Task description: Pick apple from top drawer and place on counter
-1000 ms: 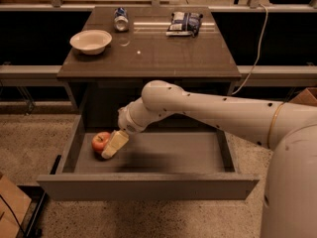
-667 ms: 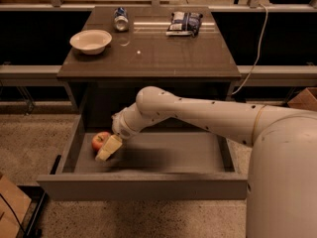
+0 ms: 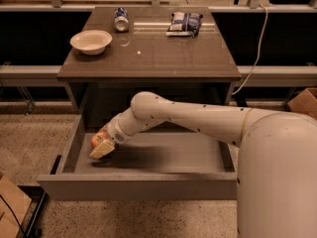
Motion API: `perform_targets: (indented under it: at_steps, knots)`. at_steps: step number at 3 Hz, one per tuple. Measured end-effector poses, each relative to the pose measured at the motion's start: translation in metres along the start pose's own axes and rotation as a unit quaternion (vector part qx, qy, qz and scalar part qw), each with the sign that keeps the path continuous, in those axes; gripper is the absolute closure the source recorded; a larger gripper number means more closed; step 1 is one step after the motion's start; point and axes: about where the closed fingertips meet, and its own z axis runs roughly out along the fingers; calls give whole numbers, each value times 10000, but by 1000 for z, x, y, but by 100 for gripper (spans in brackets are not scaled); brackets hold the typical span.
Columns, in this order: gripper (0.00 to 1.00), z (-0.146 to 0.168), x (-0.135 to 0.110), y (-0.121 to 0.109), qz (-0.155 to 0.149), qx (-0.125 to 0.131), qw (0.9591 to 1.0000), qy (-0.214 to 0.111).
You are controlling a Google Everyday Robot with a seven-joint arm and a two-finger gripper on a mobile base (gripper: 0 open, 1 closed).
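Note:
The top drawer (image 3: 138, 186) of the grey cabinet is pulled wide open. The small red apple (image 3: 95, 139) lies at the left end of its grey bottom, close to the left wall. My gripper (image 3: 102, 148) reaches down into the drawer from the right and sits right against the apple's front, covering its lower right part. The white arm stretches across the drawer's middle. The dark brown counter (image 3: 163, 53) lies above and behind the drawer.
On the counter stand a white bowl (image 3: 91, 40) at the left, a can (image 3: 121, 19) at the back and a snack bag (image 3: 184, 23) at the back right. Cardboard boxes sit on the floor at the far right (image 3: 303, 103) and lower left (image 3: 10, 207).
My gripper has moved left and a little lower in the drawer, from beside the apple to right against it. The apple has stayed at about the same spot.

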Motion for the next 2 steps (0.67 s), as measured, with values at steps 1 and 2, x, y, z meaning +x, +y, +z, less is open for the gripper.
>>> perform_targets:
  at_steps: [1,2]
  knots:
    - [66,-17,0,3,113,56,9999,-96]
    - [89,-75,-5,5,212,196,9996,-44]
